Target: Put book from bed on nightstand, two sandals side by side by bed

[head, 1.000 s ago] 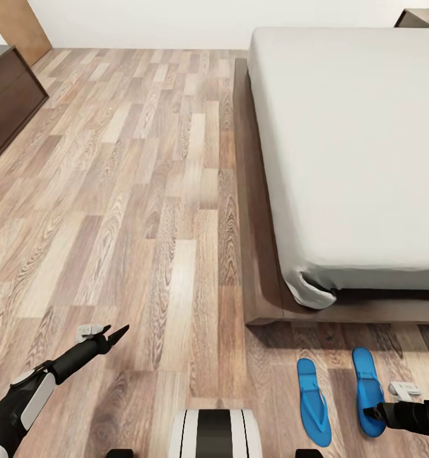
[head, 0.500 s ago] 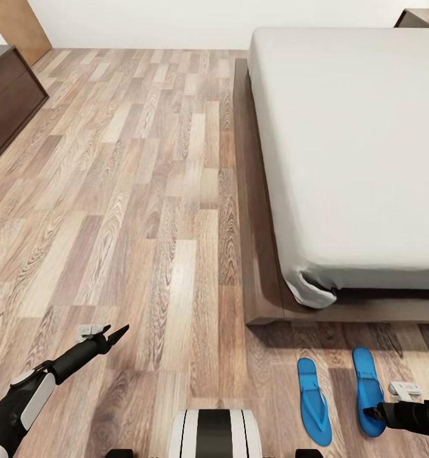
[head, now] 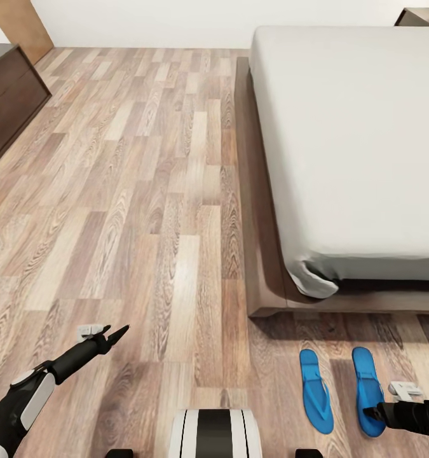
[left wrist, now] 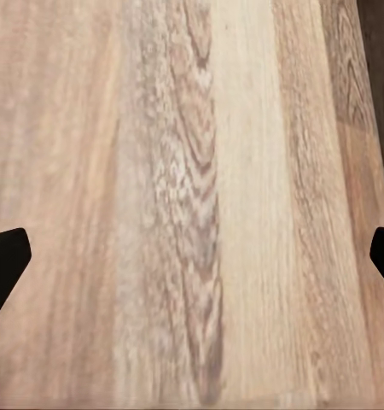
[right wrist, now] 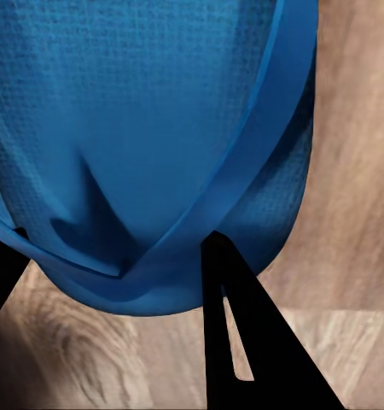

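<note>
Two blue sandals lie side by side on the plank floor (head: 144, 191) just off the foot of the bed (head: 354, 146): the left sandal (head: 316, 391) free, the right sandal (head: 367, 389) pinched at its near end by the right gripper (head: 371, 412). The left gripper (head: 115, 336) hangs above bare planks, fingers apart. No writing is legible.

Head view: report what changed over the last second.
The floor, bed and left sandal all slid slightly up the picture together, so the camera moved, not they. The right sandal kept its place at the right gripper, which grips its end, so it seems to be dragged a little along the floor; the sandals' far ends are now nearly level. Both arms, and the open left gripper, are unchanged.
</note>
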`<state>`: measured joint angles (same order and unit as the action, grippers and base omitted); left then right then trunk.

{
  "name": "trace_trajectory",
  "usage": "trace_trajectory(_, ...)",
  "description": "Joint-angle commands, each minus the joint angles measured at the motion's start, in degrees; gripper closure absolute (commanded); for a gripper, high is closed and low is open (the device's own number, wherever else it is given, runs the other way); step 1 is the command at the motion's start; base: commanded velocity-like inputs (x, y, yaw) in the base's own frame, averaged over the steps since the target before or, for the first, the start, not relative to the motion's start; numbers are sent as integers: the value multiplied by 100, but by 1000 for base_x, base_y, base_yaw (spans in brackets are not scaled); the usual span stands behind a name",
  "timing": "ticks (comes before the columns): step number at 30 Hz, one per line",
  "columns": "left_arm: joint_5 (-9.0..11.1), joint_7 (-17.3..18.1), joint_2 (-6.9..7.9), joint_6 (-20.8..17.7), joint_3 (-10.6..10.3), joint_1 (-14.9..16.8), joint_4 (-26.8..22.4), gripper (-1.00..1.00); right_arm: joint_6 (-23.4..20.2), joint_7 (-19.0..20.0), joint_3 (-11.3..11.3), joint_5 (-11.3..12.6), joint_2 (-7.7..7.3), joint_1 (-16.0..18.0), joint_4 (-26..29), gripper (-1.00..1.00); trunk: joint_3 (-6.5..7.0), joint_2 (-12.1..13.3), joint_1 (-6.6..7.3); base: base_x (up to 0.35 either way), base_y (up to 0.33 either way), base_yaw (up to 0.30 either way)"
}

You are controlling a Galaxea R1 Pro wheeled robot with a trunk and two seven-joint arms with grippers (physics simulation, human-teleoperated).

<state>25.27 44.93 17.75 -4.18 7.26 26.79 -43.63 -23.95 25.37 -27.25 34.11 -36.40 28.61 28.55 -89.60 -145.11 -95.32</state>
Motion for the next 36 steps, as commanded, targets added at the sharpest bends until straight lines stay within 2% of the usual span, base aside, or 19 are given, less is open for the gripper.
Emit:
trace_trajectory(1,48,24,0,-43,2,2,4,-100,-28,-6,-26,43,-7,4,9,100,-3,-1,1,-1,224,0)
trace_trajectory(26,48,-18,-10,-48,-4,2,4,-100,-30,-6,-26,43,-7,4,10,100,-3,-1,1,0,46,0)
trace_trajectory(34,48,-33,-17,-48,-5,2,4,-100,-31,-6,-26,43,-7,4,18,100,-181,-12,-20,0,0,0)
trace_trajectory(36,48,-30,-17,-48,-5,2,4,-100,-29,-6,-26,43,-7,4,19,100,-181,-12,-20,0,0,0)
